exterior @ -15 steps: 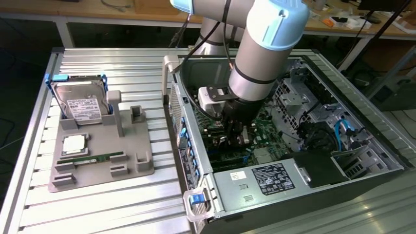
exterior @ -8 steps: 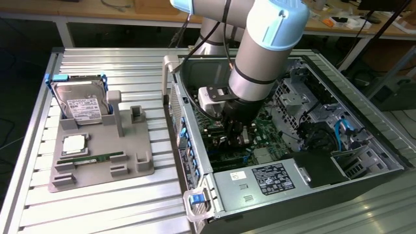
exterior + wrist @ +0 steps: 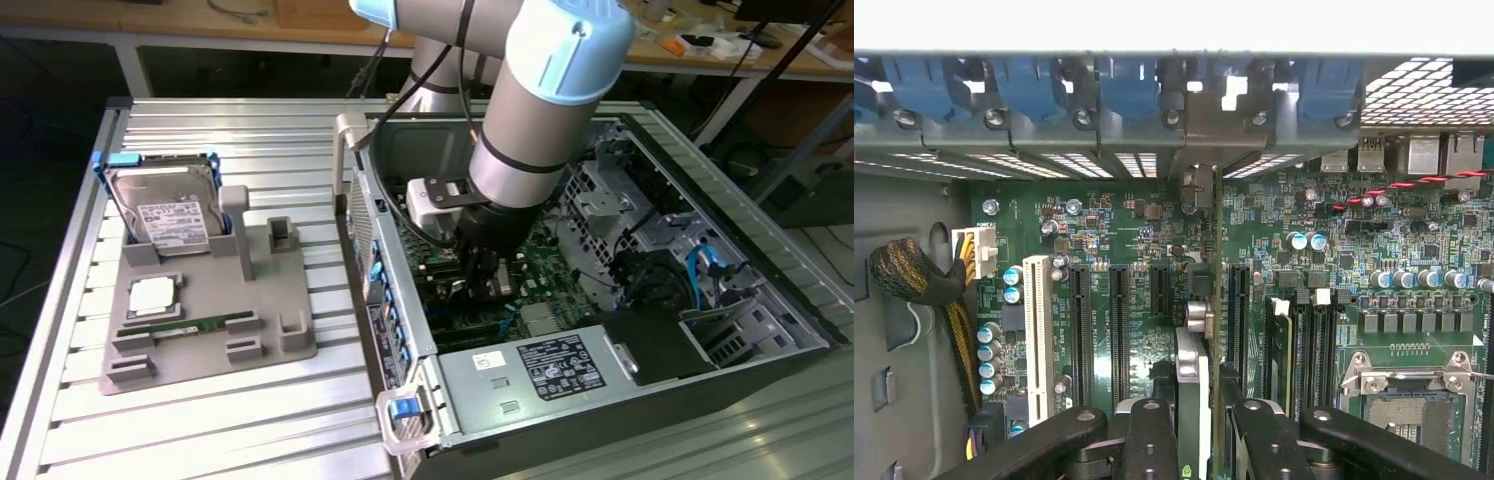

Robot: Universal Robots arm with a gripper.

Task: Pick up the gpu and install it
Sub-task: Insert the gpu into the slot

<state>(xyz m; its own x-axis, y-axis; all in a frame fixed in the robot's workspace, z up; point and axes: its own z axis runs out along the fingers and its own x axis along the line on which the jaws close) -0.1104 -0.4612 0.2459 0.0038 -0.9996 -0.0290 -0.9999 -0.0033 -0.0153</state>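
Our claw (image 3: 1194, 420) pinched the gpu (image 3: 1192, 375) edge-on between its fingers, low inside the open computer case (image 3: 400, 300); the card's long axis ran along the motherboard's expansion slots (image 3: 1119, 320).

Gripper (image 3: 1194, 425) closed on gpu (image 3: 1191, 375), card edge-on btwn black fingers (image 3: 1150, 440), standing upright over green motherboard (image 3: 1154, 240). Black expansion slots (image 3: 1119, 320) run parallel just beside the card; white slot (image 3: 1036, 335) farther out. Blue latches (image 3: 1034, 85) line the case rear wall (image 3: 1154, 140). CPU socket (image 3: 1409, 395) sits beyond the slots, yellow-black cable bundle (image 3: 959, 300) opposite side.
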